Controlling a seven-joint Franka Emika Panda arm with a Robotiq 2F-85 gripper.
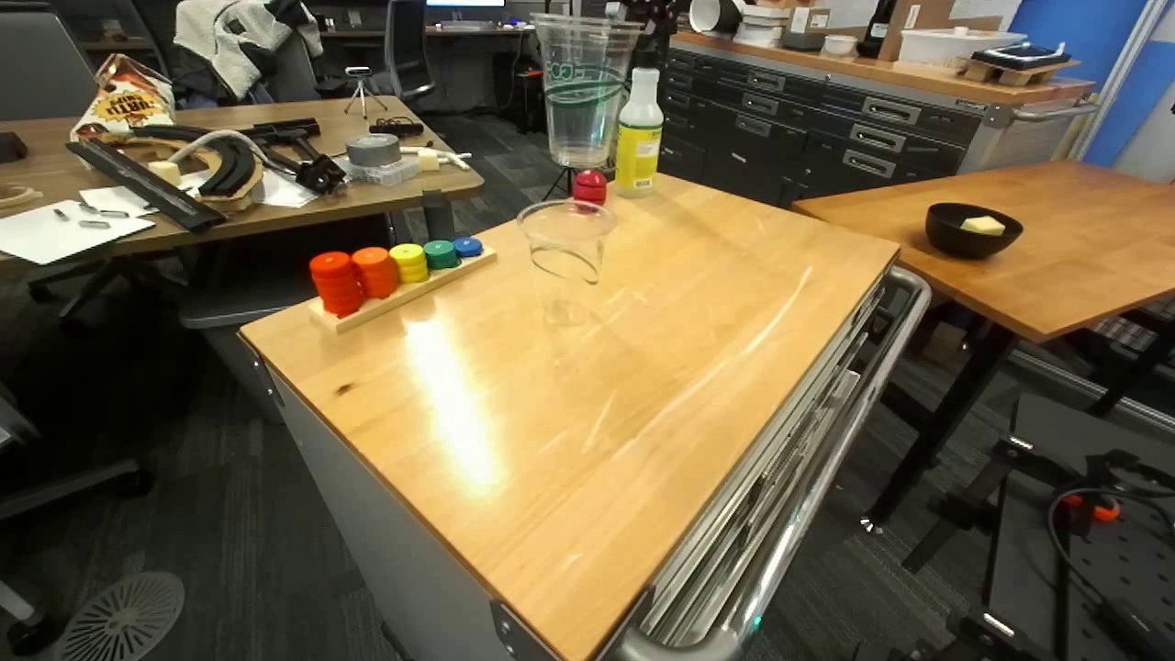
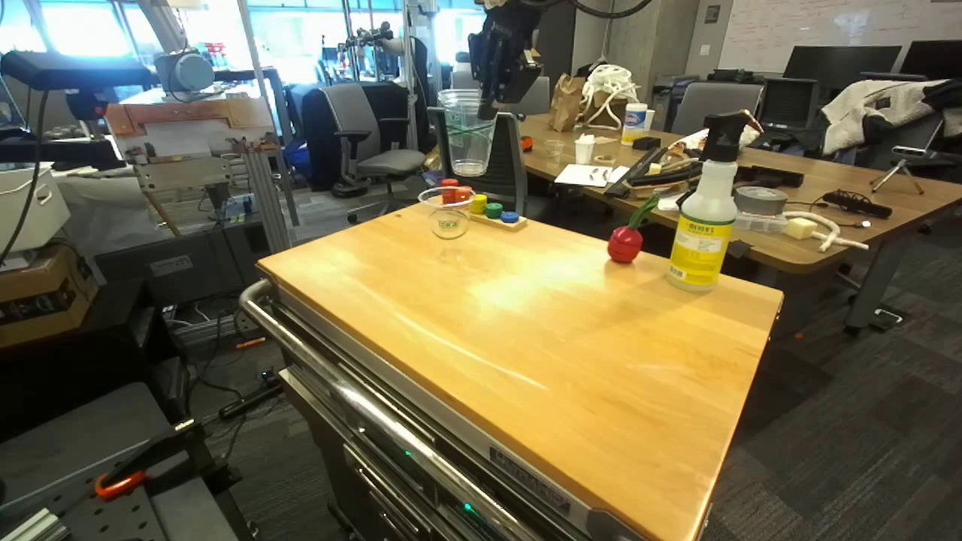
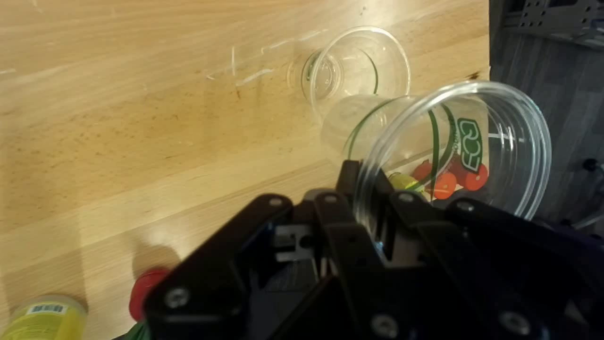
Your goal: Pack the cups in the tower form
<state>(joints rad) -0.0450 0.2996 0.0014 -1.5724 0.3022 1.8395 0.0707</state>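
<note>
The end effector (image 3: 364,182) has the held cup (image 2: 466,139) pinched by one wall at the rim, between its fingertips (image 3: 349,171); cup hangs beside it, roughly upright, above the tabletop (image 2: 526,361). Rim looks doubled, so perhaps several nested; can't count. The standing cup (image 1: 566,266) is upright on the tabletop, below the end effector and out past its tips, not touching it. Handling, my guess: very light, thin plastic, slick, walls flex easily, rim stiffest. Too much squeeze could dent or crack it; a one-sided pinch may let it swing. Take either at the rim, gently, one wall between the tips. Hard to see: grip contact is dark and blurry in the wrist view; in an exterior view the end effector (image 1: 652,18) is mostly cut off by the top edge. The held cup's base overlaps the standing cup's rim in the wrist view, gap unclear. The coloured pieces (image 1: 409,264), also below the end effector, show only partly there.
</note>
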